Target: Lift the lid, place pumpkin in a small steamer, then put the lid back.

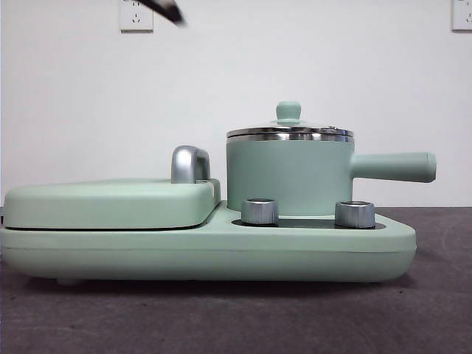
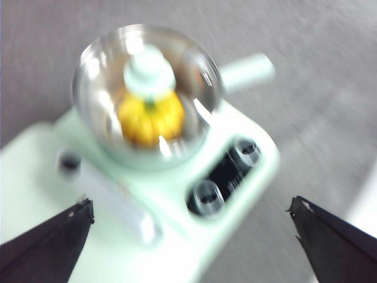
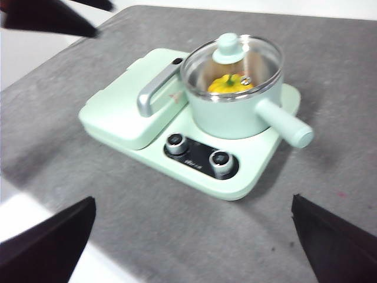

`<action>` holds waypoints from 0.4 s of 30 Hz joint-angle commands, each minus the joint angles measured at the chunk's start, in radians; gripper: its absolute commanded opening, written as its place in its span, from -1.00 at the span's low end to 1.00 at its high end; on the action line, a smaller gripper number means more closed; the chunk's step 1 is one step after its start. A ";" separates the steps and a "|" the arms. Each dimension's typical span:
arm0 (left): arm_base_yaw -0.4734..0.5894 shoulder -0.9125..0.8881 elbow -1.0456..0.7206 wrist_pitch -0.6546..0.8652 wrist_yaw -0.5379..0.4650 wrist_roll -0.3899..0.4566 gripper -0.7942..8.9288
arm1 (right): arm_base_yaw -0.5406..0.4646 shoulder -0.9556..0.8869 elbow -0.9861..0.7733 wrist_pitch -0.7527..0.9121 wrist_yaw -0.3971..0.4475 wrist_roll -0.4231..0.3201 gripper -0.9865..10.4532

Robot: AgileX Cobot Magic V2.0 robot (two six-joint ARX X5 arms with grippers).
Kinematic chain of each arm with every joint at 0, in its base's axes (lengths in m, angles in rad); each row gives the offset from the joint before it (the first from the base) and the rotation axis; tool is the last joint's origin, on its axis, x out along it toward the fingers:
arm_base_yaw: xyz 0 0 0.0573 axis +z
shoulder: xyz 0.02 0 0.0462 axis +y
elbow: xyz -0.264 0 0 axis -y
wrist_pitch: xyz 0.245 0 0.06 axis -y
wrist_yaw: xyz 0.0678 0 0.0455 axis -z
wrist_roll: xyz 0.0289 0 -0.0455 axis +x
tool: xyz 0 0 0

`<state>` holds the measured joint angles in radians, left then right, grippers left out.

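Note:
The small steamer (image 1: 289, 177) stands on the right part of the mint-green cooker, its long handle (image 1: 394, 167) pointing right. The see-through lid (image 1: 289, 130) with its mint knob (image 1: 288, 111) rests on the pot's steel rim. Through the lid (image 3: 231, 59) the pumpkin (image 3: 228, 84) shows inside the pot; it also shows in the blurred left wrist view (image 2: 150, 116). My left gripper (image 2: 191, 236) is open and empty, high above the cooker; its dark tip shows at the top of the front view (image 1: 166, 9). My right gripper (image 3: 191, 236) is open and empty, well back from the cooker.
The wide flat griddle cover (image 1: 110, 200) with a chrome handle (image 1: 189, 164) fills the cooker's left part. Two steel knobs (image 1: 259, 211) (image 1: 355, 214) sit on the front panel. The cooker stands on a grey table (image 3: 177, 230); a white wall with sockets is behind.

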<state>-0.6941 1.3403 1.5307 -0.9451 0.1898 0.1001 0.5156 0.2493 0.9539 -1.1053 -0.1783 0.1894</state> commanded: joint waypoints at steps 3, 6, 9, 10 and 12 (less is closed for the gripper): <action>-0.005 -0.142 0.018 -0.138 0.005 -0.071 0.31 | 0.006 0.003 0.002 0.004 -0.048 0.012 0.13; -0.005 -0.242 -0.006 -0.185 0.005 -0.107 0.31 | 0.006 0.003 0.001 0.005 -0.063 0.012 0.13; -0.006 -0.361 -0.084 -0.178 0.005 -0.151 0.31 | 0.006 0.003 0.001 0.004 -0.062 0.012 0.13; -0.006 -0.411 -0.127 -0.167 0.005 -0.172 0.31 | 0.006 0.003 0.001 0.004 -0.062 0.012 0.13; -0.006 -0.491 -0.204 -0.139 0.005 -0.212 0.31 | 0.006 0.003 0.001 0.004 -0.062 0.013 0.13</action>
<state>-0.6941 0.8730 1.3437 -1.1027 0.1898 -0.0570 0.5159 0.2493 0.9482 -1.1103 -0.2375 0.1913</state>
